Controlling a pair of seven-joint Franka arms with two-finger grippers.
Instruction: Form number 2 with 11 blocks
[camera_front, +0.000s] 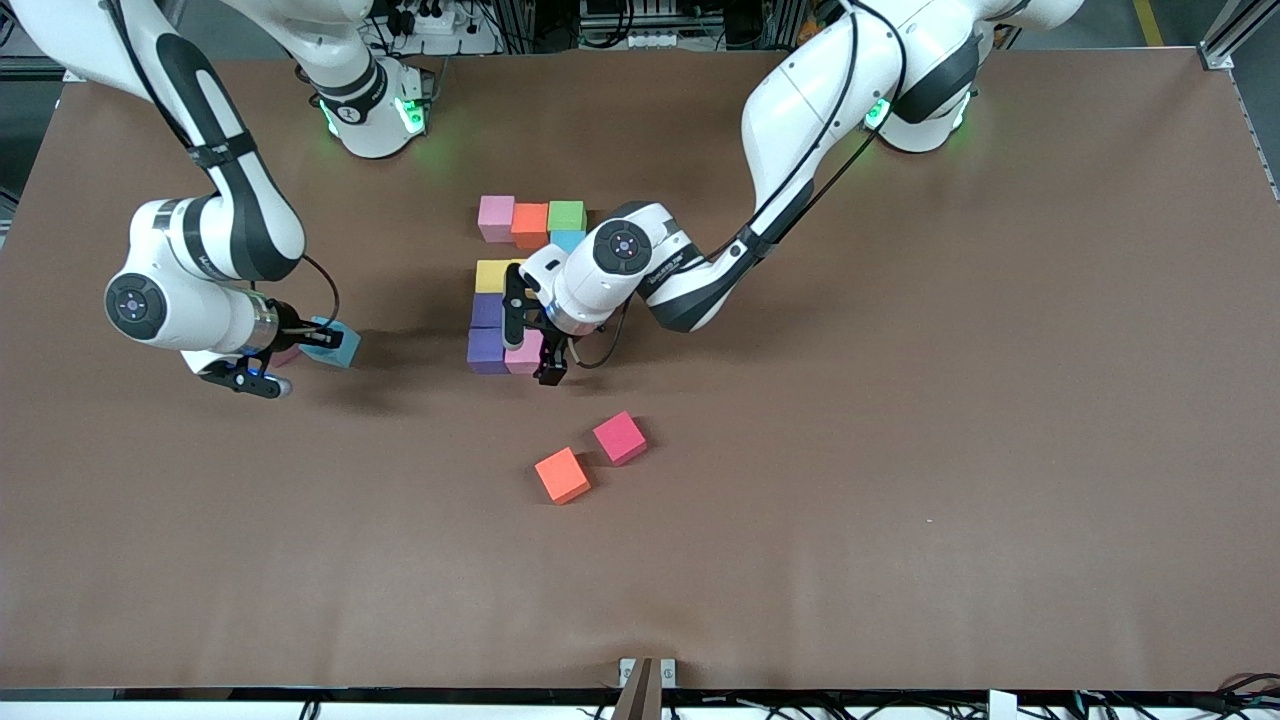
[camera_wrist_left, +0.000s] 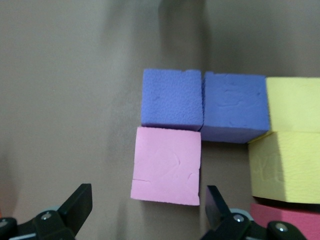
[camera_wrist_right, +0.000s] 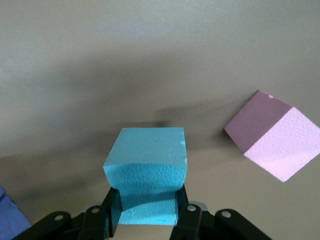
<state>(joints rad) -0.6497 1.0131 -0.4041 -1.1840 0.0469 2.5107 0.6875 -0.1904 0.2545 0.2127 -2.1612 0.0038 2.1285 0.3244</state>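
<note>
With its fingers spread wide, the left claw (camera_front: 550, 362) hangs just above the pale pink foam cube (camera_wrist_left: 166, 166) set touching the purple foam cubes (camera_wrist_left: 172, 99), while the right claw (camera_wrist_right: 148, 220) grips a light blue foam cube (camera_wrist_right: 147, 170), likely for the digit.

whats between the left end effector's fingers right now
In the left wrist view, a pale pink cube sits between the open fingers of the left end effector, resting on the table against a purple cube, not gripped.
</note>
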